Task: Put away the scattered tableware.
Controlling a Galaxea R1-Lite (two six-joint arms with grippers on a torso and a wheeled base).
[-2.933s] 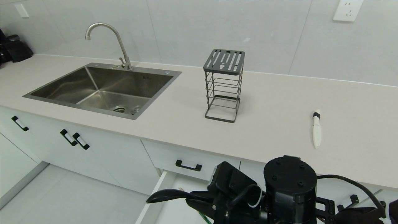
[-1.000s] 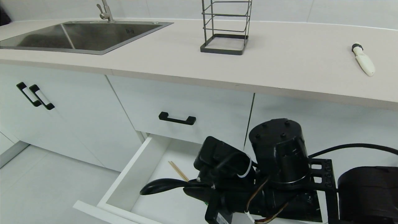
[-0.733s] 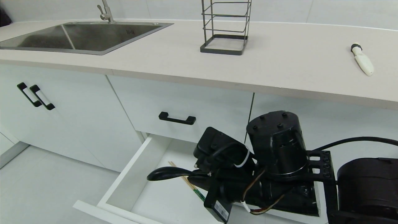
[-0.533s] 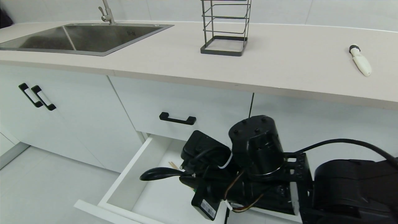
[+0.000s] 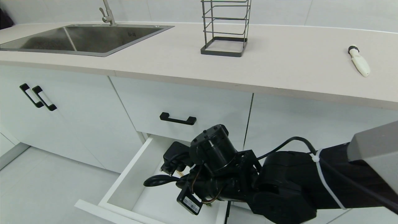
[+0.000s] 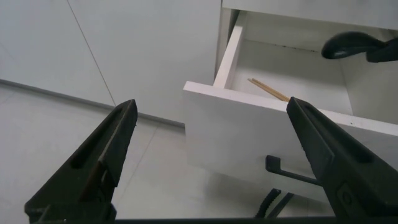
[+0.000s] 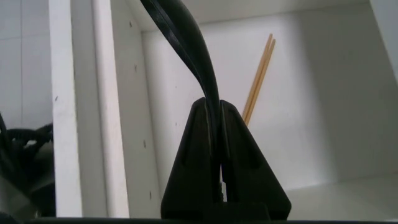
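The right tool [image 7: 214,112] was seen clamped on the thin handle of a black spoon [image 7: 186,37], whose bowl ran out past the fingertips over the open drawer [image 7: 102,93]. In the right wrist view a pair of chopsticks [image 7: 260,74] was seen lying on the drawer floor beyond the spoon, apart from it. In the left wrist view the left tool [image 6: 210,107] was shown spread wide with nothing between its fingers, outside the drawer's front, with the spoon's bowl hanging above the drawer's inner part. In the head view the surface [image 5: 279,62] above the drawer was shown carrying a white knife [image 5: 359,63], a wire rack [image 5: 224,31] and a sink [image 5: 84,34].
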